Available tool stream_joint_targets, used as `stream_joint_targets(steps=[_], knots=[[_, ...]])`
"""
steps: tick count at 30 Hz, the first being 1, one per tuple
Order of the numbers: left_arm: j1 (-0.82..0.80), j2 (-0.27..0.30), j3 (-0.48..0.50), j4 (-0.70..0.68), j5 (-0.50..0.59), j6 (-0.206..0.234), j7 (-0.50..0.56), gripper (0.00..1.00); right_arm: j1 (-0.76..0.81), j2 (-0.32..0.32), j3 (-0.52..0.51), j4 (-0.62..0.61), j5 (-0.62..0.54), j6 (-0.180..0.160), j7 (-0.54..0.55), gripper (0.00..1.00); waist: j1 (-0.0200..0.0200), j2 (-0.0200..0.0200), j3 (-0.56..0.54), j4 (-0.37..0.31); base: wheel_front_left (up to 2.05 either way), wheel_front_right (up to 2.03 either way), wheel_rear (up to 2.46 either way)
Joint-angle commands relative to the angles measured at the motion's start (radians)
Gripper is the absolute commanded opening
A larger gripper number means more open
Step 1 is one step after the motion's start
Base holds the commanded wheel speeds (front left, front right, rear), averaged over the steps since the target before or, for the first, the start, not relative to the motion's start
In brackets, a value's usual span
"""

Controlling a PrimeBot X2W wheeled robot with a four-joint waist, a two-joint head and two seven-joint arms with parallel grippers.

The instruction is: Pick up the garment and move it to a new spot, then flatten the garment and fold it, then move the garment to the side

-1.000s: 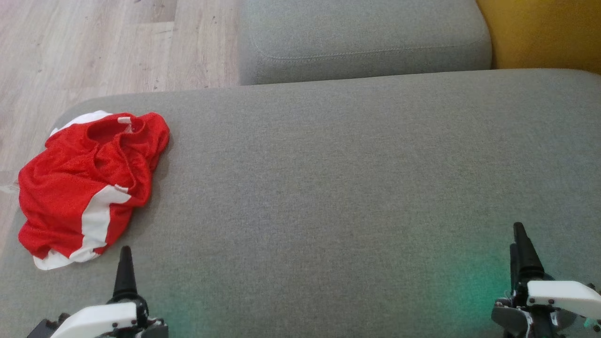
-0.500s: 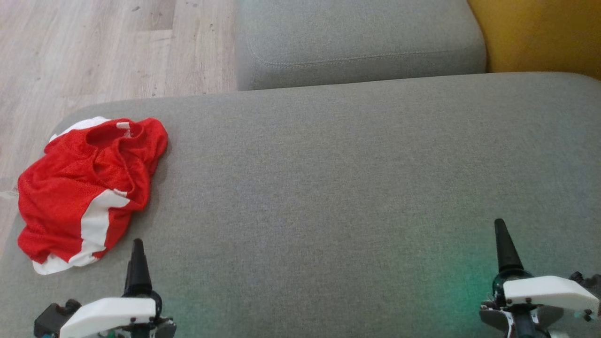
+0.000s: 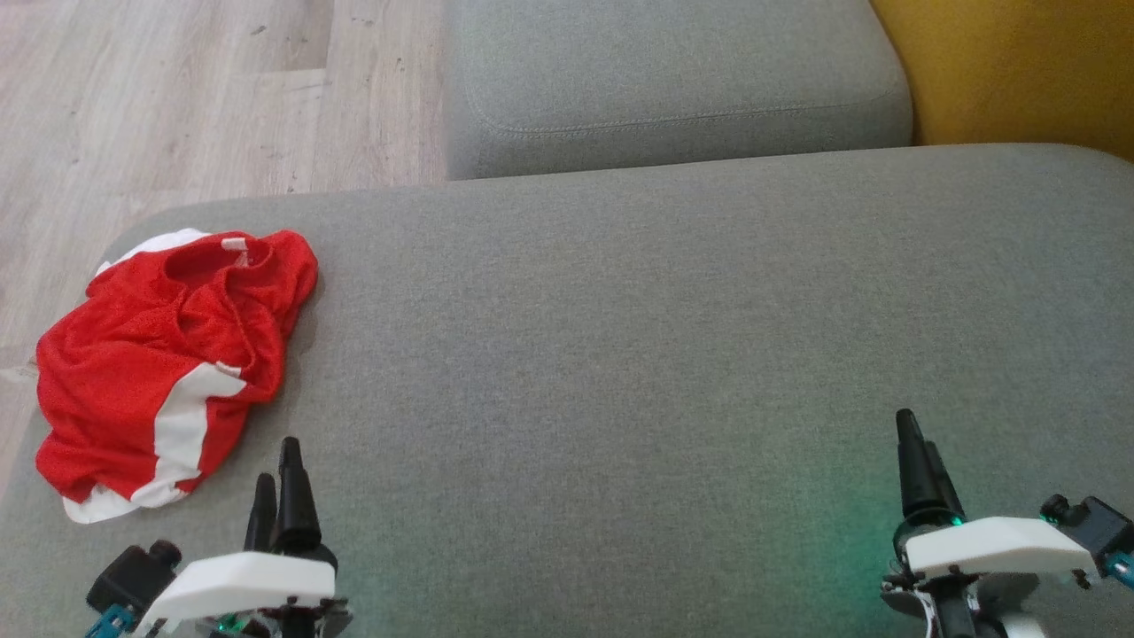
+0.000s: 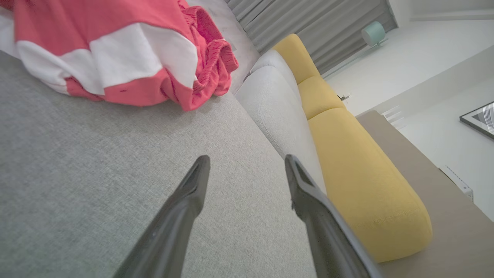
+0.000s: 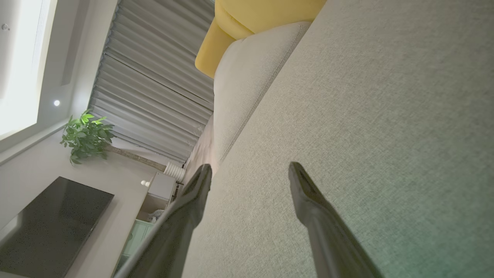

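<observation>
A crumpled red garment (image 3: 159, 363) with white panels lies at the left end of the grey sofa seat (image 3: 620, 354). In the left wrist view the garment (image 4: 115, 54) fills the upper left. My left gripper (image 3: 276, 461) hovers just below and right of the garment, apart from it. Its fingers stand open with nothing between them (image 4: 247, 162). At the lower right of the head view, my right gripper (image 3: 917, 443) hangs far from the garment. It is open and empty over bare seat fabric (image 5: 250, 168).
A grey back cushion (image 3: 673, 80) borders the far side of the seat, with a yellow cushion (image 3: 1019, 62) at the far right. Wooden floor (image 3: 177, 97) lies beyond the seat's left end. The wide middle of the seat is bare fabric.
The left gripper has shifted right and slightly forward; the right gripper has shifted left. The view has tilted a little, moving the garment and cushions down in the picture.
</observation>
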Motion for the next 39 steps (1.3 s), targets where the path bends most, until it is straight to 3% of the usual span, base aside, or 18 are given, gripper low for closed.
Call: stream_joint_targets(steps=[1,39], knots=[[-0.026,0.005,0.005,-0.040,0.036,0.007,-0.012,1.00,-0.027,-0.013,0.017,-0.037,-0.036,0.003,-0.013,1.00,-0.0001,0.0000,-0.001,0.000,0.00,0.00,0.00],[0.007,0.007,-0.078,-0.059,0.496,0.061,-0.122,1.00,-0.008,-0.025,0.152,-0.044,-0.501,0.006,-0.123,1.00,-0.0001,0.0000,-0.060,-0.008,0.00,0.00,0.00]])
